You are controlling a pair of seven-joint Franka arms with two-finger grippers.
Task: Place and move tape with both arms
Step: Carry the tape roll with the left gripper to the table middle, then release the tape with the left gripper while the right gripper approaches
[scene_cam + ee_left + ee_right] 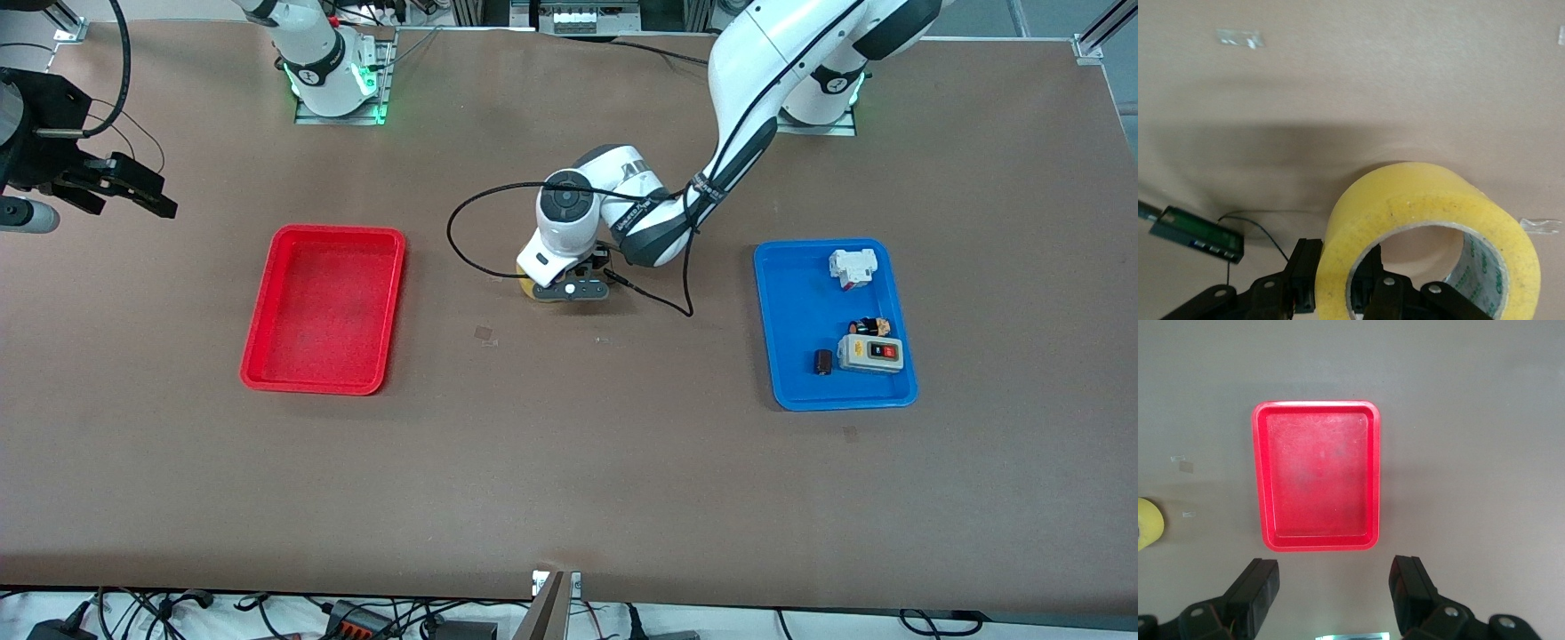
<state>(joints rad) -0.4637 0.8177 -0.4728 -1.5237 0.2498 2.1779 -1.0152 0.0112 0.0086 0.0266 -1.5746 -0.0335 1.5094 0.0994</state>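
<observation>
The yellow-tan tape roll [526, 286] is at the table's middle, between the two trays, mostly hidden under the left gripper [569, 286]. In the left wrist view the roll [1405, 207] is held about flat close over the table. The left gripper [1337, 280] is shut on the roll's wall, with one finger outside it and one inside the hole. The right gripper [133, 191] hangs open and empty, high up at the right arm's end of the table. In the right wrist view its fingers [1255, 590] stand wide apart, and an edge of the tape [1148, 523] shows there.
An empty red tray [267, 311] lies toward the right arm's end and shows whole in the right wrist view [1261, 473]. A blue tray [766, 329] toward the left arm's end holds a grey switch box [871, 354], a white part [852, 267] and a small black item [824, 362].
</observation>
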